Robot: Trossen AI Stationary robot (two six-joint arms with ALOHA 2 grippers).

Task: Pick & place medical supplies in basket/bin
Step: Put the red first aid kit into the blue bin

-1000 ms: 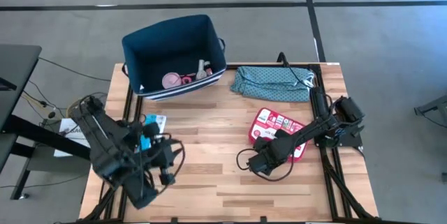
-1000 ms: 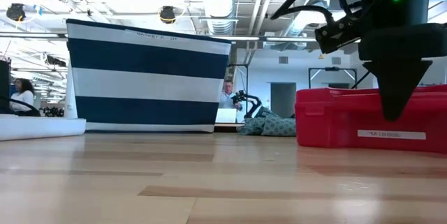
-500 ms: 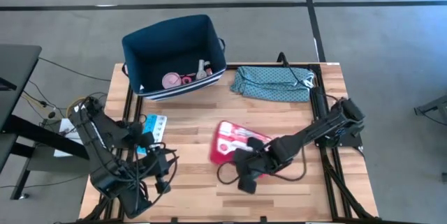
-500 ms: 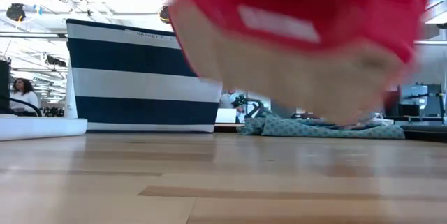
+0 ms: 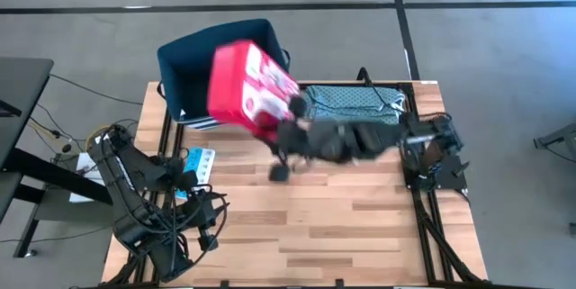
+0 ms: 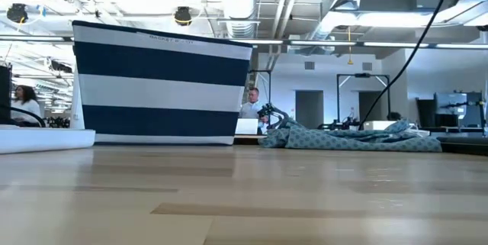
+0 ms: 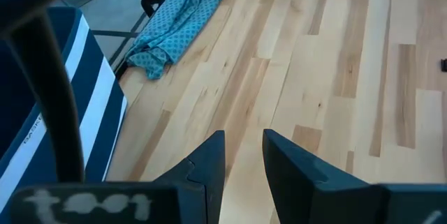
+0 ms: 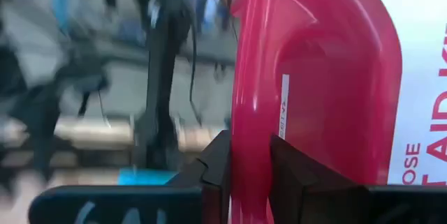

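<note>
High view shows the right gripper (image 5: 290, 109) clamped on the red first-aid case (image 5: 245, 88), lifted over the navy bin (image 5: 191, 59) for dropping. The left gripper (image 7: 242, 155), narrowly parted and empty, waits near-left.

1. Both arms are showing dark, near-black links; black cables are looping around the left arm (image 5: 144, 203).
2. The left gripper (image 7: 243, 161) is showing two flat, dark, angular fingers.
3. The right gripper (image 8: 248, 175) is showing matching dark fingers; white markings are blurring on its base.
</note>
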